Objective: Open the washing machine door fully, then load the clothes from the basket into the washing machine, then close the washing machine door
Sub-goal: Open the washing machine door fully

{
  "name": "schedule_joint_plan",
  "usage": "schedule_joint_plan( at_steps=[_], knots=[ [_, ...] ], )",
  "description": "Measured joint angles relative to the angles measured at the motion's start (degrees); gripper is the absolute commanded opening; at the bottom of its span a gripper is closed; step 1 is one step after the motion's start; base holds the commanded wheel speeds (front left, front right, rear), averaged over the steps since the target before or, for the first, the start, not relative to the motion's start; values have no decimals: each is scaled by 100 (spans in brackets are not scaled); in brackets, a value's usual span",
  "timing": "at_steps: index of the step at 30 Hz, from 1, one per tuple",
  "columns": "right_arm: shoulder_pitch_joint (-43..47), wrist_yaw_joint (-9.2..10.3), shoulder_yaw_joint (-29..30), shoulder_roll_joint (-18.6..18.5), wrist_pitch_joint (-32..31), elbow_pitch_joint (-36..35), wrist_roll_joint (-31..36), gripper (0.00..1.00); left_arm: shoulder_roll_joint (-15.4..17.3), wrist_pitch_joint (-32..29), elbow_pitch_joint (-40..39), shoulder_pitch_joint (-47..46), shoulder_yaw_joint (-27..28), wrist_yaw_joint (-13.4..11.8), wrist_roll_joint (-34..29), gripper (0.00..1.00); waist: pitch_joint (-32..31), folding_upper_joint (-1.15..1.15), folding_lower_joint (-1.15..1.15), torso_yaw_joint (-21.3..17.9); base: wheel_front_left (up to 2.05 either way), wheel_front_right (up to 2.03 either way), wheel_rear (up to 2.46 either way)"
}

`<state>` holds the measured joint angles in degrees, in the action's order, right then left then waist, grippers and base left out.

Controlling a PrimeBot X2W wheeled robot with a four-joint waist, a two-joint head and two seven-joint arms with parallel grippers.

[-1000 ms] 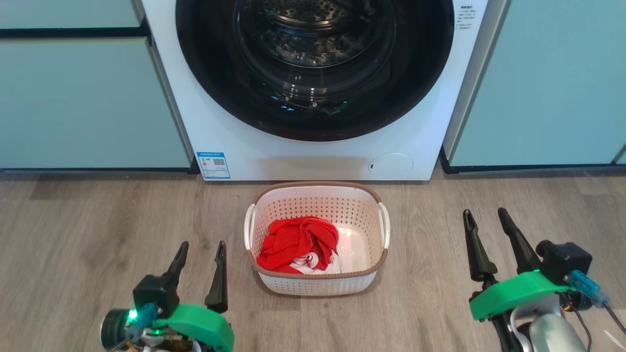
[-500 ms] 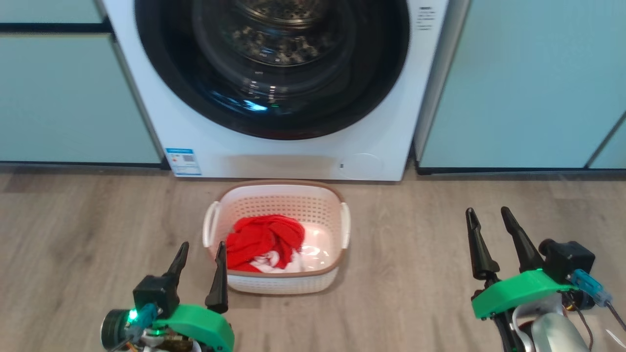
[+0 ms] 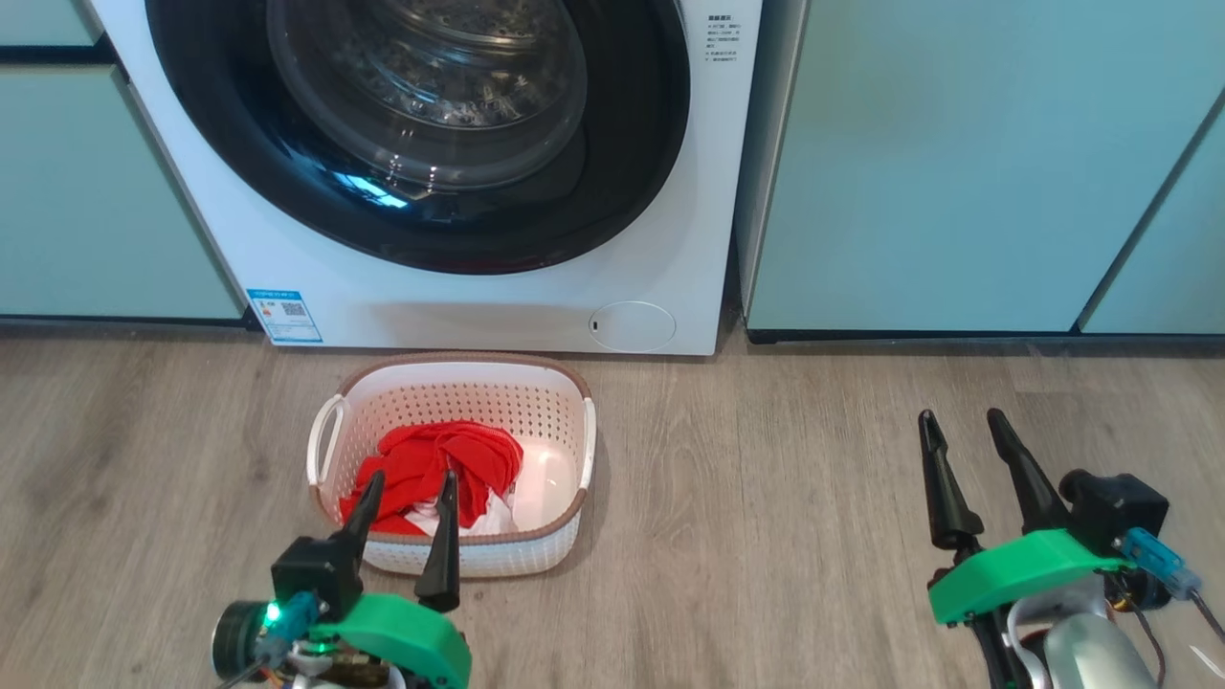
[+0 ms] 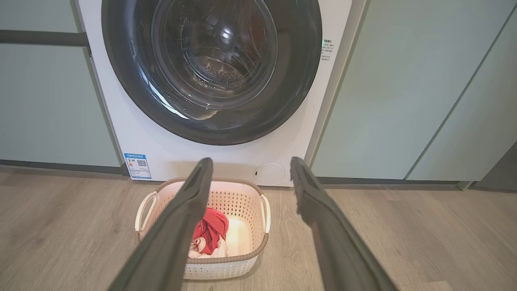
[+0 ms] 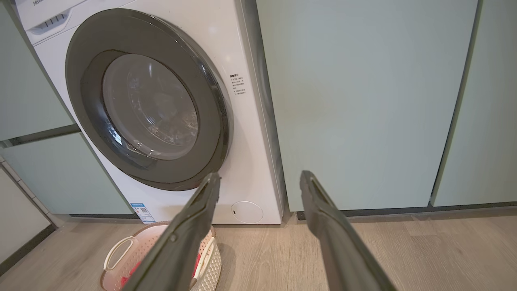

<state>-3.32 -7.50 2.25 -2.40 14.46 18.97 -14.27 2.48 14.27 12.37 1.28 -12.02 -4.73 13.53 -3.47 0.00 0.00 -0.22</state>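
Observation:
The white washing machine (image 3: 478, 306) stands at the upper left, and its black-rimmed round door (image 3: 421, 115) lies flat against its front. On the floor before it sits the cream basket (image 3: 459, 359) with red and white clothes (image 3: 431, 464) in its left half. My left gripper (image 3: 412, 478) is open and empty; its fingertips overlap the basket's near side in the head view. In the left wrist view the left gripper (image 4: 251, 161) points over the basket (image 4: 218, 268) toward the door (image 4: 210, 68). Far to the right, my right gripper (image 3: 960, 418) hovers open and empty over bare floor.
Pale teal cabinets (image 3: 957, 163) flank the machine on both sides. Wood-look floor (image 3: 766, 498) stretches between the basket and my right gripper. The right wrist view shows the door (image 5: 149, 109) at an angle and the basket (image 5: 143, 232) at the lower left.
The whole picture has slid left, so the camera has turned right. Both grippers keep their places in the view and stay open. The basket now lies behind my left fingers.

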Motion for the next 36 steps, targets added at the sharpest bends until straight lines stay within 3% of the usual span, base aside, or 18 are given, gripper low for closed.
schedule_joint_plan(
  at_steps=[32, 34, 36],
  knots=[
    [-81, 0, -34, 4, 0, -144, 9, 98, 10, 0, -116, 1, 5, -83, -242, 100, -16, 0, 0, 10, 7, 7, -14],
    [-80, 0, -47, 4, 0, -143, 7, 0, 10, 0, -132, 1, -25, -89, -253, 100, 8, 0, 0, 28, 0, 0, 0],
    [-80, 0, -55, 4, 0, -145, 7, 0, 10, 0, -159, 1, -55, -99, -289, 100, 48, 0, 0, 50, 0, 0, 0]
  ],
)
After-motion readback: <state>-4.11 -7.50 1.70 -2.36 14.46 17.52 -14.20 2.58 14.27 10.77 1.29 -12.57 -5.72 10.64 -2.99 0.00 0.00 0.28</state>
